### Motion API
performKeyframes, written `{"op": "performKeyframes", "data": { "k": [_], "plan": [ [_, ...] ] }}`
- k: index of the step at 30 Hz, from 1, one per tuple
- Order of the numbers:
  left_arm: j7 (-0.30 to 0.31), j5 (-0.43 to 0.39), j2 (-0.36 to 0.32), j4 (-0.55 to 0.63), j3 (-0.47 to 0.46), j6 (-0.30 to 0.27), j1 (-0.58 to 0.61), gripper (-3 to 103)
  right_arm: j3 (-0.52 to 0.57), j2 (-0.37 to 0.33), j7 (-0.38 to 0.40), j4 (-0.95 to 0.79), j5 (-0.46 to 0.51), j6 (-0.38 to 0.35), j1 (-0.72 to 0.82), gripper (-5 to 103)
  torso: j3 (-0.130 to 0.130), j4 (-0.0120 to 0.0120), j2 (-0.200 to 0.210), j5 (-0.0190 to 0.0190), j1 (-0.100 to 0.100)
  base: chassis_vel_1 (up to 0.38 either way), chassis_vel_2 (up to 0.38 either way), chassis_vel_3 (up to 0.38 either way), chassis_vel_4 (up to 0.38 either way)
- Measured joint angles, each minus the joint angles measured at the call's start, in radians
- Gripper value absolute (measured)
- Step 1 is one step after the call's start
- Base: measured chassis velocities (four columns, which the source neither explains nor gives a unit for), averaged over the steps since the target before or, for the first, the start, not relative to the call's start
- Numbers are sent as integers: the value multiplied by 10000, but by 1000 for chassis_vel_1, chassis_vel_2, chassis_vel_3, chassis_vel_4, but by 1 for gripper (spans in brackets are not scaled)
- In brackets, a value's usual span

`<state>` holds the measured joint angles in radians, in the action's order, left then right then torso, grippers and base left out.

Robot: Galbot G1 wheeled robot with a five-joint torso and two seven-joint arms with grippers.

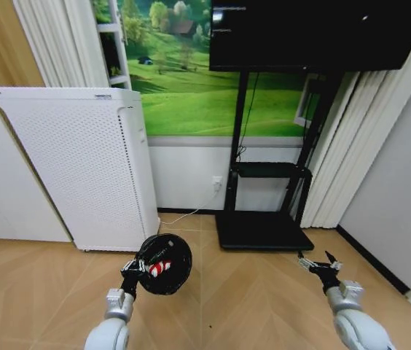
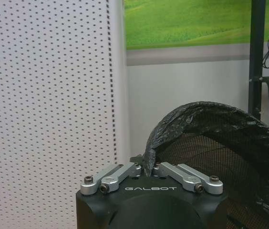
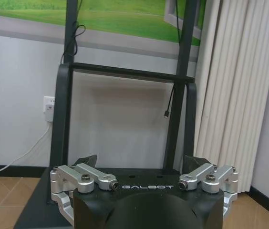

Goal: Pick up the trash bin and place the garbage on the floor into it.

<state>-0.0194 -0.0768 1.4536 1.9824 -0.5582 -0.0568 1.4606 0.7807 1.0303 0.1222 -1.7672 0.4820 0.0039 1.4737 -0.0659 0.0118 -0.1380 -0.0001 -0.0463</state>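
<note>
Bin (image 1: 165,264) hangs off the floor (image 1: 38,292) in the left claw (image 1: 134,275), which is pinched tight on the rim and its black liner; the left wrist view shows the fingers (image 2: 125,171) closed together on that edge. The bin is tipped, mouth toward the head camera, and a red-and-white scrap (image 1: 159,267) lies inside. It sits just in front of the white appliance (image 1: 81,160). The right claw (image 1: 320,264) hovers low to the right, spread wide and empty, near the TV stand base (image 1: 262,230). No litter lies on the visible parquet, so the loading looks far along or done. Good handling now means keeping the pinch firm and levelling the mouth upward, since a rim grip lets the bin swing and the scrap could slide out.
</note>
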Motion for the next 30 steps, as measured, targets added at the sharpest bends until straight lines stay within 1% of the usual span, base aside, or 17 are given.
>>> {"op": "performKeyframes", "data": {
  "k": [2,4,8,10,11,13,15,21,30],
  "plan": [
    [0,0,0,-7,18,-3,-3,4,0,-1,0,-1,0,0,-1,100,-1,-7,1,0,-1,52,-10,-7,-36],
    [0,0,2,-8,19,-6,0,4,0,0,0,0,0,0,-1,100,-1,-7,1,6,-1,14,-21,82,9],
    [-29,-1,18,1,48,-7,64,4,4,-3,2,1,0,-1,-1,100,-1,5,0,4,-2,-90,-49,79,54],
    [-30,-1,20,25,49,-6,81,4,4,-4,2,1,0,-1,-1,100,-1,7,0,3,-2,-97,-68,21,50],
    [-30,-1,21,37,50,-6,93,4,5,-3,3,1,0,-1,-2,100,-1,6,0,3,-2,-31,-68,21,38],
    [-28,4,21,78,48,-7,150,4,5,-3,2,1,0,-1,-2,100,-1,-3,0,1,-2,25,-23,-39,30],
    [-24,9,21,94,47,-7,173,4,5,-3,2,1,0,-1,-1,100,-1,-4,0,0,-1,82,-48,-79,64],
    [-7,27,-58,217,-5,-15,297,4,4,-2,2,1,0,-1,-2,100,0,-2,0,0,-1,151,-90,-171,109],
    [1,-11,-108,247,-169,-26,351,4,4,-2,2,1,1,-1,-1,100,2,2,0,1,3,195,-210,-218,191]
  ]
}}
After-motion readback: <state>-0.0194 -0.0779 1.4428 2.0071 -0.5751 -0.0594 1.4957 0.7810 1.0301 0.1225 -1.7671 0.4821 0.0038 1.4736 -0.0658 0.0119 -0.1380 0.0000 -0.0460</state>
